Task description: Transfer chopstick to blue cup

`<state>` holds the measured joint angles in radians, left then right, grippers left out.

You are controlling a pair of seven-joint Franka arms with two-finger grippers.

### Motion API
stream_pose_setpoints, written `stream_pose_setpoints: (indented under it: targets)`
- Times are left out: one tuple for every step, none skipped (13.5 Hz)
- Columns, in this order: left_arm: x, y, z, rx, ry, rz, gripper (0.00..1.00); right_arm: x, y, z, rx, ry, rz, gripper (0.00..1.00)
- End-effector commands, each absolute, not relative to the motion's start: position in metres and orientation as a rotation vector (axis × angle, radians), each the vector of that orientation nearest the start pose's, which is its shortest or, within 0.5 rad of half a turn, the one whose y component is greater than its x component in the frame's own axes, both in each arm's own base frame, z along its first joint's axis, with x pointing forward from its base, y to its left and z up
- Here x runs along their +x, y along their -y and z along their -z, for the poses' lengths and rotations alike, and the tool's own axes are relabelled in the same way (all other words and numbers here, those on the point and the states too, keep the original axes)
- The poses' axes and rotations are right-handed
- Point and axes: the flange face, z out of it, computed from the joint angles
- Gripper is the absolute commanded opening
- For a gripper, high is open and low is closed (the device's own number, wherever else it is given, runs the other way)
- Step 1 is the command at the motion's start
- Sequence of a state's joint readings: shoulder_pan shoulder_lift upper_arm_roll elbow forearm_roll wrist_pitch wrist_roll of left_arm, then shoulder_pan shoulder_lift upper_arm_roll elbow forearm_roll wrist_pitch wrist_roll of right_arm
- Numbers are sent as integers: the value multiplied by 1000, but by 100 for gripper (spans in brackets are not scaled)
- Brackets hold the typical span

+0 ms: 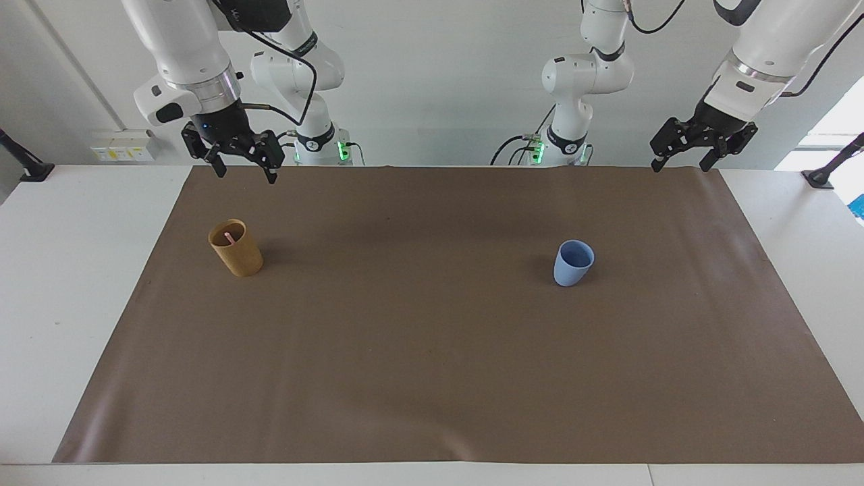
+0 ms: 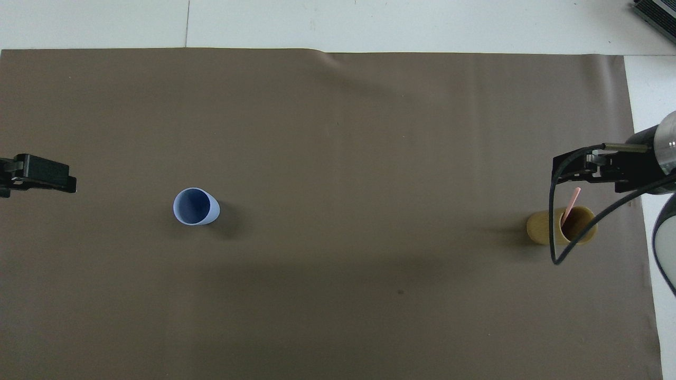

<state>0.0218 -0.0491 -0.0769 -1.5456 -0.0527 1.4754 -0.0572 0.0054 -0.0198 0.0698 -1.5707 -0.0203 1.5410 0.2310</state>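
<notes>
Both arms raised, waiting. Right pincer (image 1: 243, 165) over mat edge above brown cup (image 1: 236, 248), fingers apart, empty. Left pincer (image 1: 682, 158) likewise. Chopstick (image 2: 570, 205) in brown cup; blue cup (image 1: 574, 263) apart.

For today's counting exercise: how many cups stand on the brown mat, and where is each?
2. The blue cup stands empty toward the left arm's end of the mat. The tan cup stands toward the right arm's end, with the chopstick leaning inside it. Nothing seems hidden.
</notes>
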Motion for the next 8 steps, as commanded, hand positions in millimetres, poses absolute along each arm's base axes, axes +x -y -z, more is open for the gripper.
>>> stream_pose_setpoints:
  targets:
    - [520,32,-657,-3200,-19,-53,100,545,-36,-633,-3136,-229,-12,100]
    - [520,32,-658,-3200,-17,-49,100,545,-36,-633,-3136,-231,-14,100]
    - [519,32,-656,-3200,-19,-53,100,545,-36,-633,-3136,-229,-14,100]
    - [519,32,-656,-3200,-12,-53,100,545,-36,-633,-3136,-229,-14,100]
    - [520,31,-656,-3200,-7,-51,100,545,-36,-633,-3136,-229,-14,100]
    - [519,32,-656,-3200,-7,-56,100,545,-36,-633,-3136,-229,-14,100]
    - [520,32,-656,-3200,-4,-51,100,545,-36,-633,-3136,-231,-14,100]
    - [520,32,-656,-3200,-9,-51,100,545,-36,-633,-3136,-231,-14,100]
